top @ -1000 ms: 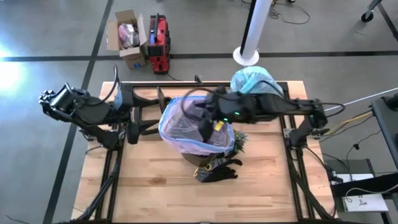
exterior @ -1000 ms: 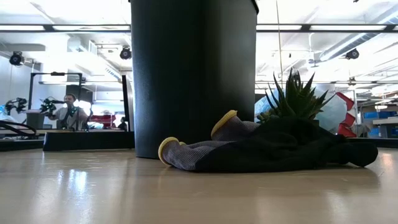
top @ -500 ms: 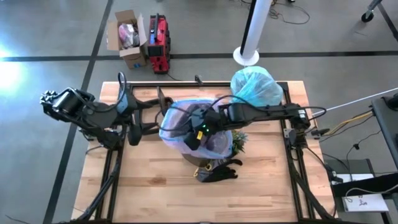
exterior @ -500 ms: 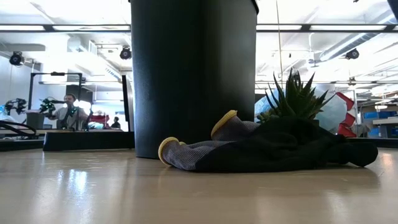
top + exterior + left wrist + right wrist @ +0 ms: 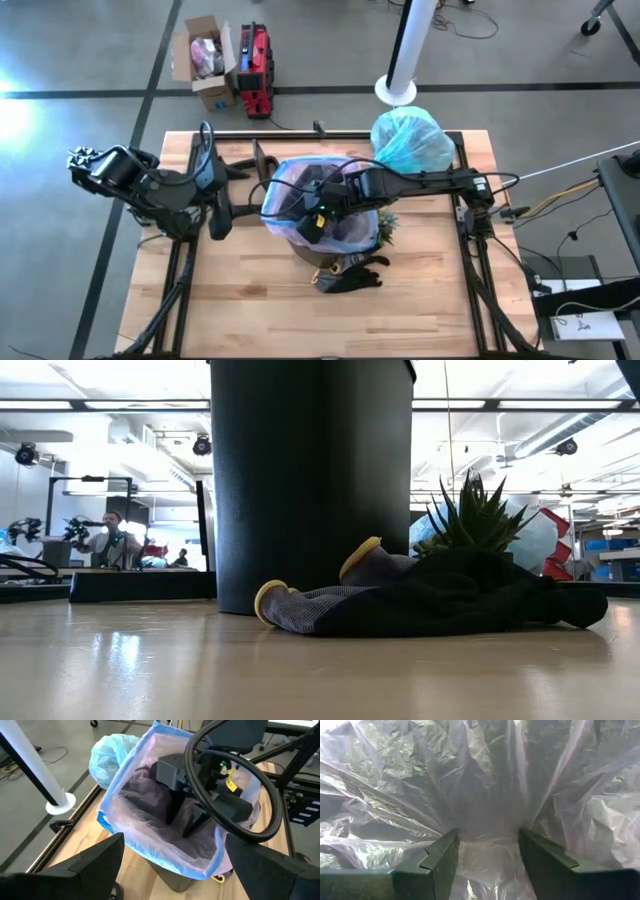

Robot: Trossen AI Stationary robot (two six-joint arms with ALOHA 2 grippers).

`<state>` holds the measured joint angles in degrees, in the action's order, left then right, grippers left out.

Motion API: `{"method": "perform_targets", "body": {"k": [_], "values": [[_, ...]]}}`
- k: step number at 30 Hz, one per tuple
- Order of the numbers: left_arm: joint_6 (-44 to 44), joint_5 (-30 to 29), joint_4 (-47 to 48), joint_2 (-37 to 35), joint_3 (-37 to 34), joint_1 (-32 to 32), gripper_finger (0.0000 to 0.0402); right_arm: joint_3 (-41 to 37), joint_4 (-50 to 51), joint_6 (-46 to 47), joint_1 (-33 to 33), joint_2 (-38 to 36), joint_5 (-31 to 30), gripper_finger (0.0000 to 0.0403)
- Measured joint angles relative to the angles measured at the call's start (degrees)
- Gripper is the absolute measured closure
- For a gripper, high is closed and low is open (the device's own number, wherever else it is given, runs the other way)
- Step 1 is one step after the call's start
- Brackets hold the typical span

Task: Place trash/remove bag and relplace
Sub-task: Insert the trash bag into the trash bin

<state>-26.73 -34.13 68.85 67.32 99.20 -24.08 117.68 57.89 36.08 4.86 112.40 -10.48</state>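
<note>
Inside the bin (image 5: 318,250), the right claw (image 5: 487,851) reaches down into the pink liner (image 5: 150,835), its 2 fingers (image 5: 432,862) spread with only plastic between them, pinching nothing. The left claw (image 5: 170,865) hangs spread just beside the bin. The teal bag (image 5: 410,140), tied full, sits at the desk's (image 5: 250,310) far edge. A glove (image 5: 420,605) lies against the bin's base, beside a plant (image 5: 480,520).

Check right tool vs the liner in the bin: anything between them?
Nothing visible. The right tool is already down inside the pink liner that lines the black bin, fingers apart with only plastic ahead. Left tool waits open beside the bin.
</note>
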Motion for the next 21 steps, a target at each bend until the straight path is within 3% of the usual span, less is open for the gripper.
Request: {"method": "perform_targets", "body": {"k": [10,18,21], "values": [[0.3,0.2,-0.3,0.6,0.0,-0.2,0.0068,3.3,-3.1,-8.2,0.1,-1.2,0.4,0.021],[0.7,0.2,-0.3,1.9,-0.1,-0.4,0.0068,7.3,5.0,-2.1,0.0,-2.6,0.6,0.021],[0.7,0.3,-0.3,2.4,-0.1,-0.5,0.0068,6.2,7.9,-0.1,0.0,-1.8,4.3,0.0211]]}}
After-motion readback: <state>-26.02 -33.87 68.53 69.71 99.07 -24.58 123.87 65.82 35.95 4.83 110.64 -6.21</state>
